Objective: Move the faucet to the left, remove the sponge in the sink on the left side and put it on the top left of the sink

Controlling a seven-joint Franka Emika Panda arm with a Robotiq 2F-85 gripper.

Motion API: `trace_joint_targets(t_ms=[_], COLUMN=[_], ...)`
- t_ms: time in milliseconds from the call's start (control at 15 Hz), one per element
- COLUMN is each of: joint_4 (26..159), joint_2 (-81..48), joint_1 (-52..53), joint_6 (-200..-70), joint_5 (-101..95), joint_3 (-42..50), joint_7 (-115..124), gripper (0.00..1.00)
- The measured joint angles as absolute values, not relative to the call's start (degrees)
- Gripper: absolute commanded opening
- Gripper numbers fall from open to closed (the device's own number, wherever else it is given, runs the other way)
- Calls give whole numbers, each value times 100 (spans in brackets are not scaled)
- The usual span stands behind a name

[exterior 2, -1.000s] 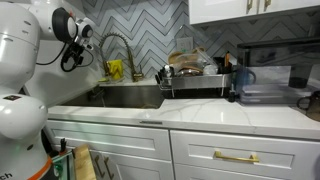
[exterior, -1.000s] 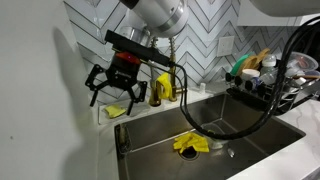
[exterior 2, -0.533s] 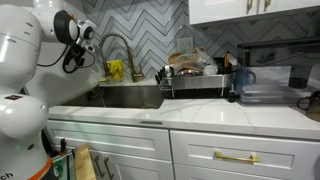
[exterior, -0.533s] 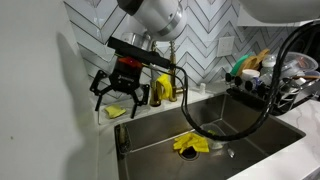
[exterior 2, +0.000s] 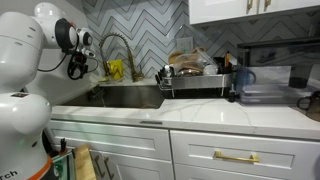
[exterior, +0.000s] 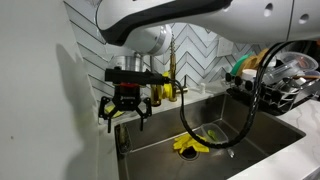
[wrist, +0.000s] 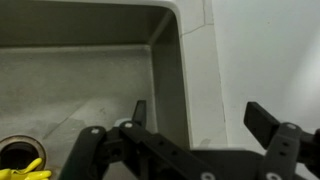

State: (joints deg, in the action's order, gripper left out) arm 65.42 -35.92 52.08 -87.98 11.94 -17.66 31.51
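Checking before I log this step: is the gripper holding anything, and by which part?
Nothing is held. The gripper is open, with empty space between its fingers, above the sink edge.

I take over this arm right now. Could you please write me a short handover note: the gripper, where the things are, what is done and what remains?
Gripper: open and empty, above a corner of the grey metal sink, beside the white counter.
Crumpled yellow rubber glove: lies on the sink floor near the drain, apart from the gripper.
Brass gooseneck faucet: stands behind the sink. I cannot tell if it has been swung left.
Done: nothing that these views confirm.
Left: check the faucet, grasp the sponge, lift it out and put it at the sink's top left.
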Motion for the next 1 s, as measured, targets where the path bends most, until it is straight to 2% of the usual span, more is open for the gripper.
trace_joint_targets(t_ms=[600, 1000], joint_4=[6436, 6429], joint_2=[-3769, -4007], joint_1=[5349, 5603], joint_6=[-8899, -9612], joint_5=[618, -355], joint_3=[-1638, -1460], joint_7=[3030, 3022], gripper=[100, 100])
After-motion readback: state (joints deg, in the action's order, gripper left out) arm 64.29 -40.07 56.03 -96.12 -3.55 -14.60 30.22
